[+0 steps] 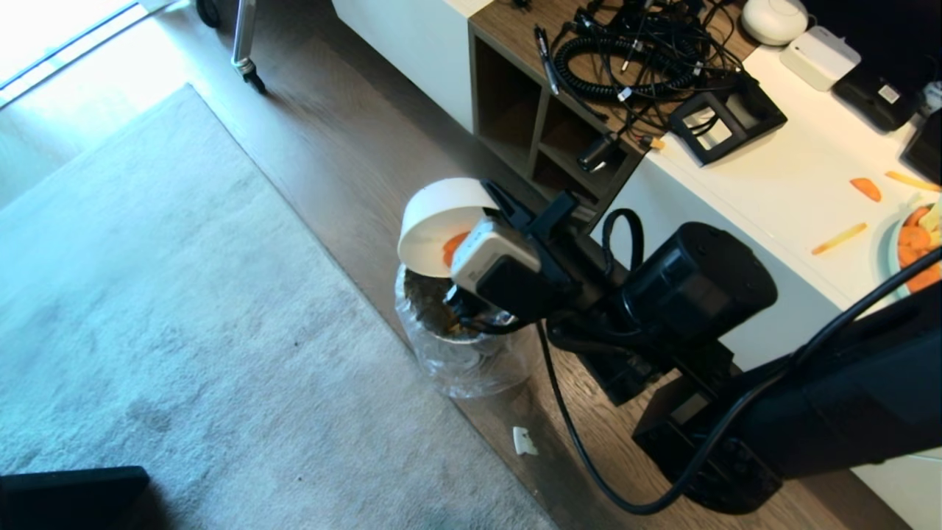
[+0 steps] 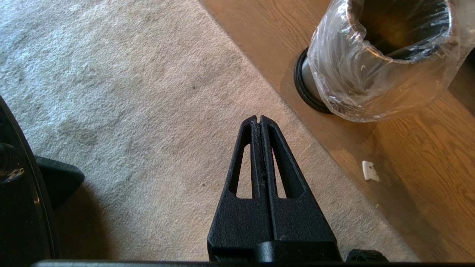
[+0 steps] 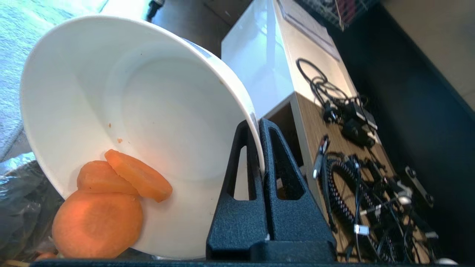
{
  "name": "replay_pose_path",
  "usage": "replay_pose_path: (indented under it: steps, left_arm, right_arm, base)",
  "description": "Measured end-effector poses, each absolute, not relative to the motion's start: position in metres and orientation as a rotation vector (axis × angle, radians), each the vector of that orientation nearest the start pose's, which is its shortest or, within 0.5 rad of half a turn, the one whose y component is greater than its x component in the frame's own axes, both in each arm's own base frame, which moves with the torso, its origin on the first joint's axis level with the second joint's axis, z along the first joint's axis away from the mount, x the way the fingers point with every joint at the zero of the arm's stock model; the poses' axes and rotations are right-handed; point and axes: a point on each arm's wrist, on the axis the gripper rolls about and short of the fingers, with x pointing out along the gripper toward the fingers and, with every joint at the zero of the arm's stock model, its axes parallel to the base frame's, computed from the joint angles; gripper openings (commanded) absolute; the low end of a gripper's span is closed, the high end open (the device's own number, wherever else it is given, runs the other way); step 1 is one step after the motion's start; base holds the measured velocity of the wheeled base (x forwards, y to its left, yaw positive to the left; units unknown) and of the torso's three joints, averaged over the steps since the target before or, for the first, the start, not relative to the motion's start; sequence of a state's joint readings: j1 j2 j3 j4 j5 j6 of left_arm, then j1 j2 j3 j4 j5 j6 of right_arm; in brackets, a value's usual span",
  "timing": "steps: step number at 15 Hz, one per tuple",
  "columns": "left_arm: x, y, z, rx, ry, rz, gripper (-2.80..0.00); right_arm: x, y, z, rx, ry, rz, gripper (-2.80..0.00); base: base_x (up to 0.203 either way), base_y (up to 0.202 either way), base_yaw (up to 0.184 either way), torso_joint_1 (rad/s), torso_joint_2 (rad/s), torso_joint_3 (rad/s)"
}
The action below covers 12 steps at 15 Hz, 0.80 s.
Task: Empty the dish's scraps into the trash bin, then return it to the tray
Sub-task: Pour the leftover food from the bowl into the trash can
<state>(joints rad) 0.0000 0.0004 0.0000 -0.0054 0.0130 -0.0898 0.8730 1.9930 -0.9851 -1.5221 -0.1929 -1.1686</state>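
White dish [image 1: 440,221] tipped over lined trash bin [image 1: 471,353]; carrot scraps [image 3: 111,200] at lower rim.

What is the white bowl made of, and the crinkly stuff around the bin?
The dish looks like glazed ceramic or hard plastic: smooth, white, softly shiny. The trash bin has a thin clear plastic liner: it wrinkles, glints, and you see through it.

Grey carpet [image 1: 147,294] beside sunlit wooden floor [image 1: 353,147].
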Motion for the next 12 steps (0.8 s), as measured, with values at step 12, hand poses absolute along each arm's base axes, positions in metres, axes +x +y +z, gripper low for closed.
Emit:
replay_pose_path:
  steps: [12]
  left_arm:
    - [-0.023,0.000,0.076,-0.090,-0.006,0.013,-2.80]
  right_arm:
    - [0.255,0.269,0.220,-0.966,-0.945,0.393,-2.80]
  base:
    - [0.000,0.000,0.000,0.000,0.00,0.000]
